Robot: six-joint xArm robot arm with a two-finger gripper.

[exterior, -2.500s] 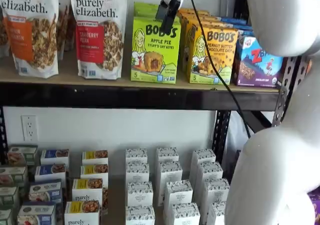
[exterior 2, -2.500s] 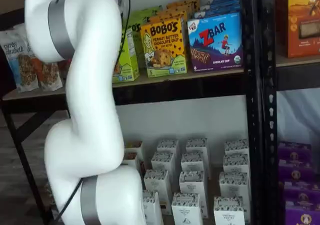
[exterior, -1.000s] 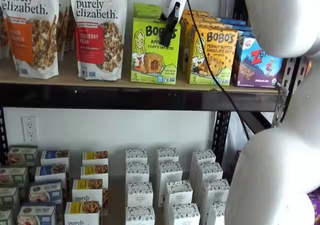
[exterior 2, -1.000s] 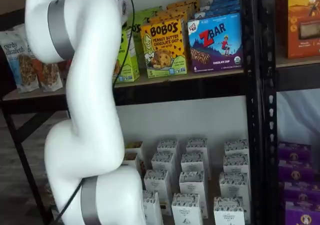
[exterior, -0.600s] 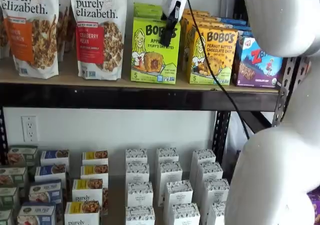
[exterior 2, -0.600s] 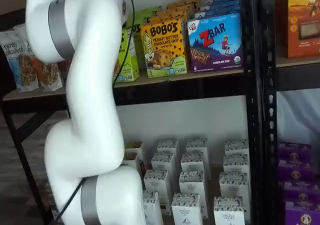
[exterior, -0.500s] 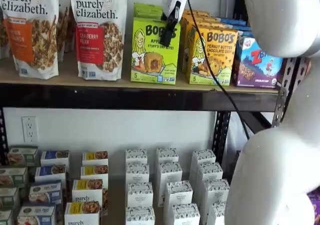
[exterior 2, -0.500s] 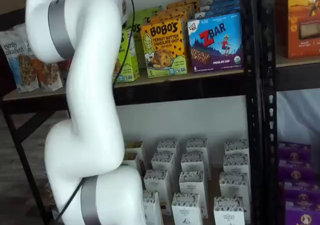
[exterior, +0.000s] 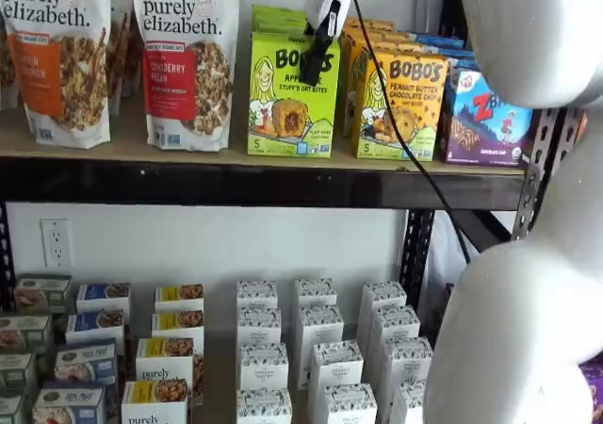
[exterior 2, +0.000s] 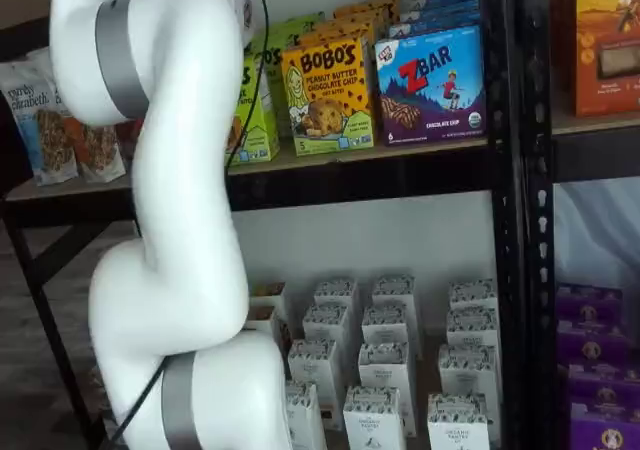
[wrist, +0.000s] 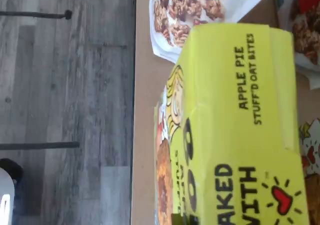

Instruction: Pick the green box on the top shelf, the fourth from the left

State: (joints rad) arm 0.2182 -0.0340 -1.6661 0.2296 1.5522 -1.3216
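Note:
The green box [exterior: 292,99] is a lime-green Bobo's Apple Pie carton. It stands upright on the top shelf [exterior: 236,185], with more green cartons behind it. My gripper [exterior: 309,70] hangs from above, its black fingers in front of the box's upper right part. No gap between them shows, so I cannot tell if it is open or shut. The wrist view looks down on the box's top and front [wrist: 235,125] at the shelf's edge. In a shelf view my arm hides most of the box [exterior 2: 256,110].
Granola bags [exterior: 185,61] stand left of the green box. A yellow-orange Bobo's box [exterior: 400,104] and a ZBar box [exterior: 482,118] stand to its right. My gripper's cable [exterior: 405,141] hangs past the shelf front. Small white boxes [exterior: 316,349] fill the lower level. My white arm [exterior 2: 170,220] stands in front.
The gripper has come down a little in front of the green box's upper part. It has barely moved in the last half second.

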